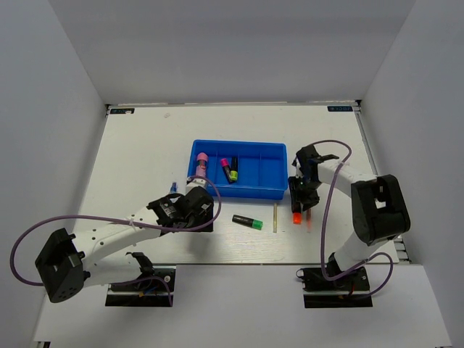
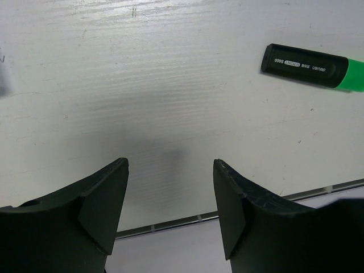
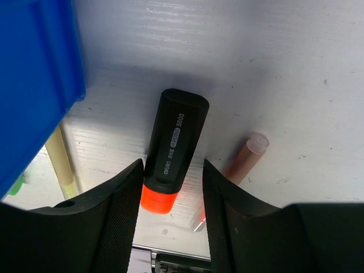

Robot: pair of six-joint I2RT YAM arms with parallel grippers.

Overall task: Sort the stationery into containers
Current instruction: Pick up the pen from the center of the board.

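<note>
**Step in hand: grasp of the orange highlighter**

The right gripper (image 3: 170,166) stands over the orange highlighter (image 3: 173,145), which lies flat on the table (image 1: 145,159) just beside the right end of the blue tray (image 1: 239,144). The jaws are parted and straddle the barrel. A strip of table shows between the barrel and one finger, so we judge that nothing is clamped yet.

1. We centre the jaws on the black barrel, not on the orange end.
2. We keep clear of the reddish stick (image 3: 244,156), which lies close beside one finger, and of the tray wall on the other side.
3. We close squarely across the barrel, since the round body may roll or twist under an offset grip.
4. We lift straight up before crossing the tray wall.

The left gripper (image 2: 170,165) is wide open and empty over bare table, with the green highlighter (image 2: 307,66) near it. A pale stick (image 1: 275,217) lies between the green and orange highlighters.

**Container contents**

- Leftmost compartment: one pink highlighter (image 1: 201,162).
- Second compartment: two black highlighters, one with a pink end and one with a yellow-green end (image 1: 230,170).
- Two right compartments: no contents visible.
</note>
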